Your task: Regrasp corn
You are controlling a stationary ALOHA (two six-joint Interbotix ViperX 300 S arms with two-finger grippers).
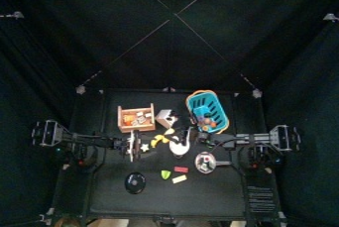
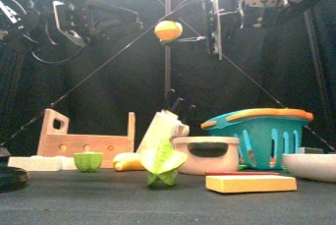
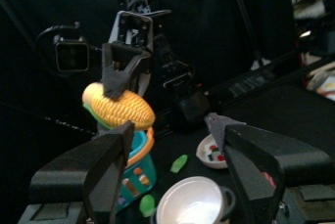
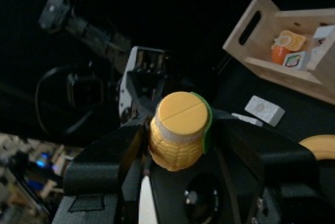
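Observation:
The corn point(image 2: 167, 29) is a short yellow cob with a green strip along its side, held high above the table. My right gripper point(image 2: 186, 34) is shut on it from the side. In the right wrist view the cob point(image 4: 179, 128) stands between the right gripper's point(image 4: 179, 155) jaws. In the left wrist view the corn point(image 3: 118, 107) hangs a little beyond my left gripper point(image 3: 170, 135). The left gripper is open and empty, its jaws wide apart and not touching the cob. The left arm point(image 2: 59, 23) hangs at the left in the front view.
On the table below stand a wooden crate point(image 2: 85, 136), a teal basket point(image 2: 256, 136), a white bowl point(image 2: 207, 155), a small green cup point(image 2: 88, 161), a flat yellow block point(image 2: 250, 183) and a second bowl point(image 2: 312, 165) at the right edge.

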